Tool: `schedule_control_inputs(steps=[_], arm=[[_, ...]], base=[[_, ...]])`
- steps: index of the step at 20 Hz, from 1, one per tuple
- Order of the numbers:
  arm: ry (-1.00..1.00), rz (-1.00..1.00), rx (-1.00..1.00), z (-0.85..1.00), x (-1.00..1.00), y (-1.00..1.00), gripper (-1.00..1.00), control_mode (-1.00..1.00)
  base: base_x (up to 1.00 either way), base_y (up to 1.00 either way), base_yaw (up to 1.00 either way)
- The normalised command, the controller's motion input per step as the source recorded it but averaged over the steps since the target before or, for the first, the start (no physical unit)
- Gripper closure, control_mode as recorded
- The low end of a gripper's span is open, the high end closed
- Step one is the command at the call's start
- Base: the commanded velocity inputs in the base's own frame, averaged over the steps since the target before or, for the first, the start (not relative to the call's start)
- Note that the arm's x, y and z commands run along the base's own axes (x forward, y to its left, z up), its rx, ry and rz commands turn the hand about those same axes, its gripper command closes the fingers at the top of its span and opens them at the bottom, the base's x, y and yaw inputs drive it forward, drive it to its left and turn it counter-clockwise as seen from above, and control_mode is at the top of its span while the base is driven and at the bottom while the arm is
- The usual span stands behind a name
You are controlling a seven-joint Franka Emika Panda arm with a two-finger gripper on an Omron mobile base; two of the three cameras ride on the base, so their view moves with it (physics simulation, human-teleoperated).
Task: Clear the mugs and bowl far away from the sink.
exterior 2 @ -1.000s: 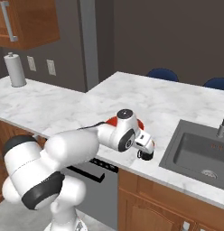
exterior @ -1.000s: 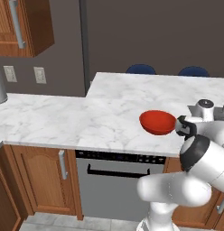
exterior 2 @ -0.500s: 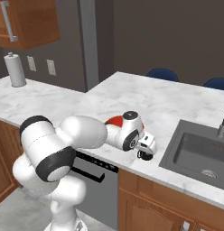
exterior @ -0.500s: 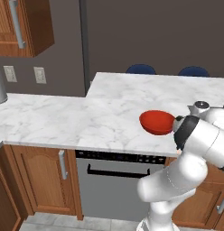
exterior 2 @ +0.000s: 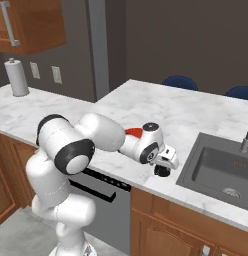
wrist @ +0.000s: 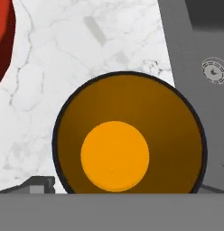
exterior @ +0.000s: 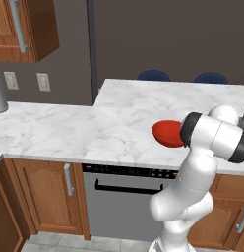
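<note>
Since a second ago the arm's elbow has risen: hand (exterior 2: 163,167) now sits directly over the black mug (wrist: 129,135), jaws wide, nothing gripped. Mug stands on the table (exterior 2: 186,117) beside the sink (exterior 2: 221,167) rim; red bowl (exterior: 167,133) at its 10 o'clock. Open table toward 11 o'clock.

White marble counter (exterior 2: 196,117) with red bowl (exterior: 167,133), black mug (wrist: 129,135).

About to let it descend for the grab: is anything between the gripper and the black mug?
Nothing visible. The hand view looks straight down into the black mug, its orange inside unobstructed. In the right base view the open gripper hangs just above it. The red bowl sits off to one side, apart.
</note>
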Motion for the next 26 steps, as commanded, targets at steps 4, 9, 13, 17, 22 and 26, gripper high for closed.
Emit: schedule_control_inputs(steps=[4, 9, 13, 17, 22, 26], arm=[[0.03, 0.02, 0.01, -0.17, 0.23, -0.18, -1.0, -1.0], [0.03, 0.0, 0.01, -0.06, 0.01, 0.0, 1.0, -1.0], [0.01, 0.0, 0.0, 0.0, 0.0, 0.0, 1.0, -1.0], [0.0, 0.0, 0.0, 0.0, 0.0, 0.0, 1.0, -1.0], [0.0, 0.01, 0.0, -0.15, -0.2, 0.0, 1.0, -1.0], [0.03, 0.0, -0.04, -0.36, -0.13, 0.11, -1.0, -1.0]], base=[[0.0, 0.0, 0.0], [0.0, 0.0, 0.0], [0.0, 0.0, 0.0], [0.0, 0.0, 0.0], [0.0, 0.0, 0.0], [0.0, 0.0, 0.0]])
